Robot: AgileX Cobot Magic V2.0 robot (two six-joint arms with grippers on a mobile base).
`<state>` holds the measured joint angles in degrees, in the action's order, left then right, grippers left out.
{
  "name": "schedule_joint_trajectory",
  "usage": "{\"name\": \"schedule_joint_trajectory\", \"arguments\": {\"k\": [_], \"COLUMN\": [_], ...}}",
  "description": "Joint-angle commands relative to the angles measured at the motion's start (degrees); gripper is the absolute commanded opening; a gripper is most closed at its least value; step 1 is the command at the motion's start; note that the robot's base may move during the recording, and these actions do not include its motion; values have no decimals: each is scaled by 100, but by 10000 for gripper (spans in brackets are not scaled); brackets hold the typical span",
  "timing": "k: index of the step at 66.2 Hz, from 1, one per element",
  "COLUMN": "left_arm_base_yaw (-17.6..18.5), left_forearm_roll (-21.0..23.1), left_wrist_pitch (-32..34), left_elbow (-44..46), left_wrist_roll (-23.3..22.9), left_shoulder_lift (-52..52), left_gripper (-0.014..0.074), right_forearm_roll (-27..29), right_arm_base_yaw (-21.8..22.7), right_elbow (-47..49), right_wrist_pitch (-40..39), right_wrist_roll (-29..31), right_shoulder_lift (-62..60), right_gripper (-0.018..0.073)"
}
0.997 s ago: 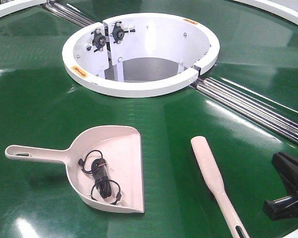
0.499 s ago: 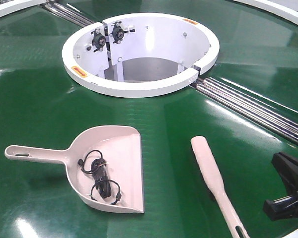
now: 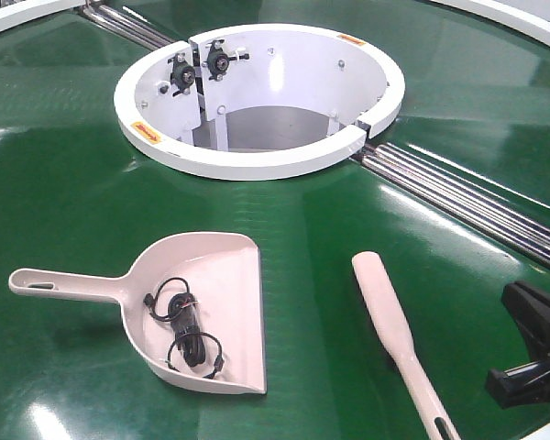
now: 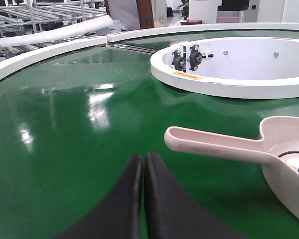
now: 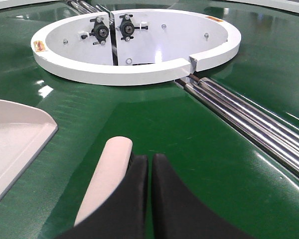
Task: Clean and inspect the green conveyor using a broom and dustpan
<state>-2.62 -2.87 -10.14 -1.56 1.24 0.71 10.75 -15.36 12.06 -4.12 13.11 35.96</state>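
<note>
The pale pink plastic dustpan (image 3: 206,307), holding black cable debris (image 3: 185,330), and the matching slim broom (image 3: 394,335) lay apart on the glossy green conveyor (image 3: 64,192), seemingly set down; both grippers' jaws were clenched, empty.

Setting: an industrial or logistics facility. The green conveyor (image 3: 92,174) fills the front-facing frame as a large ring-shaped belt with silver roller strips (image 3: 458,197) running to the right edge and a white central rim (image 3: 257,165) at upper centre carrying bolted bearing units (image 3: 218,62) and warning stickers. At upper left of the left wrist frame, grey roller racking (image 4: 35,15) stands beyond the belt.
</note>
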Motion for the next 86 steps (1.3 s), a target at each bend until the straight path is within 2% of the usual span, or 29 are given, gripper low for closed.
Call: {"name": "schedule_joint_trajectory", "arguments": {"k": [1, 20, 25, 31, 38, 43, 64, 86], "left_arm_base_yaw": [-17, -17, -17, -17, -17, -17, -17, -17], "left_forearm_roll": [41, 41, 41, 41, 41, 41, 41, 41], "left_wrist_pitch": [461, 461, 461, 461, 461, 461, 461, 461], "left_elbow": [-135, -135, -135, -135, -135, -135, -135, -135], "left_wrist_roll": [-10, -10, -10, -10, -10, -10, -10, -10], "left_shoulder_lift": [88, 88, 88, 88, 88, 88, 88, 88], "left_gripper": [-24, -24, -24, -24, -24, -24, -24, -24], "right_forearm_roll": [-5, -19, -96, -583, -1034, -1282, -1403, -1308], "right_arm_base_yaw": [12, 12, 12, 111, 486, 737, 1282, 1446], "right_elbow": [150, 150, 150, 150, 150, 150, 82, -1469], "right_wrist_pitch": [-426, -603, -626, -586, -491, -282, 1191, 699], "right_wrist_roll": [24, 30, -224, -698, -1490, -1814, -1529, -1508], "right_shoulder_lift": [-15, -15, -15, -15, -32, -242, -1891, -3718], "right_gripper": [-5, -5, -5, -5, -5, -5, -5, -5]}}
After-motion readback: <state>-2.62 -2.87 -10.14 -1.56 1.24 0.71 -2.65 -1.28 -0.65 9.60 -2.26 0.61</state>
